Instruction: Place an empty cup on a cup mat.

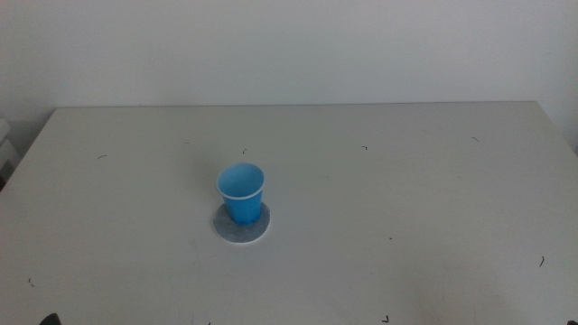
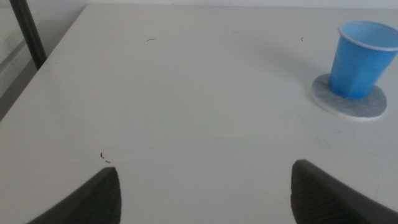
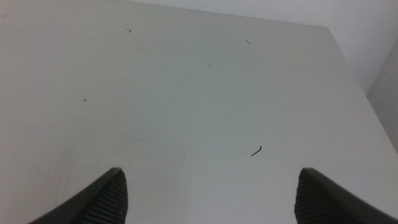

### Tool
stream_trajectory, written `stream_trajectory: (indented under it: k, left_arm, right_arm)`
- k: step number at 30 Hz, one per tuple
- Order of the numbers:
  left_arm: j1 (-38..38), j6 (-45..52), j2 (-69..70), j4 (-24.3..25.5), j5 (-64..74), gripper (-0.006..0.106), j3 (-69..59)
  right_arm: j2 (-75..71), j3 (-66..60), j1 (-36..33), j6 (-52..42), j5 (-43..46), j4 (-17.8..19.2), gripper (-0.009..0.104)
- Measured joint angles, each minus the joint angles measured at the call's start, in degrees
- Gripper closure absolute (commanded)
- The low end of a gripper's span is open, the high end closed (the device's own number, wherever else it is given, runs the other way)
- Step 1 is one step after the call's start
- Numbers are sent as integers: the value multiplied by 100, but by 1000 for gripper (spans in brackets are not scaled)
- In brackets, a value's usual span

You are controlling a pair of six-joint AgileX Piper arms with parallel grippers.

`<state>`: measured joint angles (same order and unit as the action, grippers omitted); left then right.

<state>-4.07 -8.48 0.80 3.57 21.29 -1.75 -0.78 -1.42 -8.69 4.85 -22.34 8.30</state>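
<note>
The cup (image 1: 242,191) stands upright on the cup mat (image 1: 240,227), left of the counter's (image 1: 433,199) centre and well clear of every edge, sitting slightly toward the mat's far side with the near rim of the mat exposed; the placing step appears complete, so nothing seems left but to hold clear. The left hand (image 2: 205,190) hangs above bare counter near the left edge, jaws spread wide, empty, the cup well apart from it; the right hand (image 3: 208,193) waits over the right side, jaws likewise parted and empty. Both arms fall outside the overhead view; only jaw tips show; the cup's interior is hard to read, though nothing is visible in it.
</note>
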Motion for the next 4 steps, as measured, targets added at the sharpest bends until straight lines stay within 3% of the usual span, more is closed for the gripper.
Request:
stream_trajectory:
  k: [4]
  left_arm:
    - [0, 0, 0, 0, 0, -5, 0]
  right_arm:
    - [0, 0, 0, 0, 0, -48, 8]
